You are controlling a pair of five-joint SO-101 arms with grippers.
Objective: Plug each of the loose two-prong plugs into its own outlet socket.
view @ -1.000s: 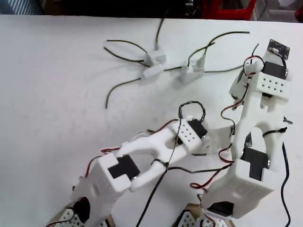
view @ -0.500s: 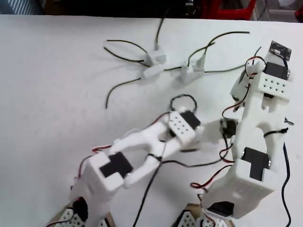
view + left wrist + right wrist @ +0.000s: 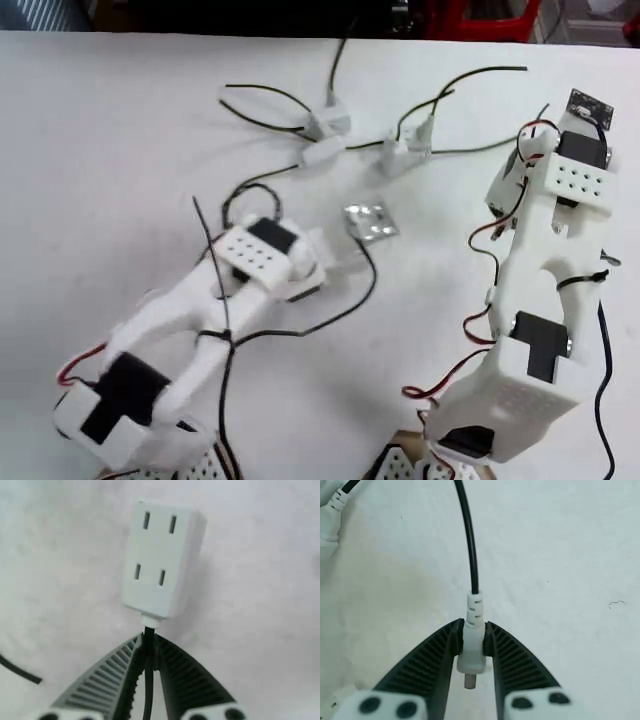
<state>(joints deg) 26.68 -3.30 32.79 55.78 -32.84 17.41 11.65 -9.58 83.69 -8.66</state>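
Left gripper [image 3: 149, 642] is pinched tight on the black cord [image 3: 148, 680], and the white outlet socket [image 3: 160, 560] sits just past its fingertips, held up off the table [image 3: 260, 630] by its cord with both pairs of slots facing up. Over on the other side, the right gripper [image 3: 472, 627] is clamped on a white two-prong plug [image 3: 470, 655]. A metal prong [image 3: 469, 681] pokes back between the fingers while the plug's cord [image 3: 468, 540] curves away ahead of the tips.
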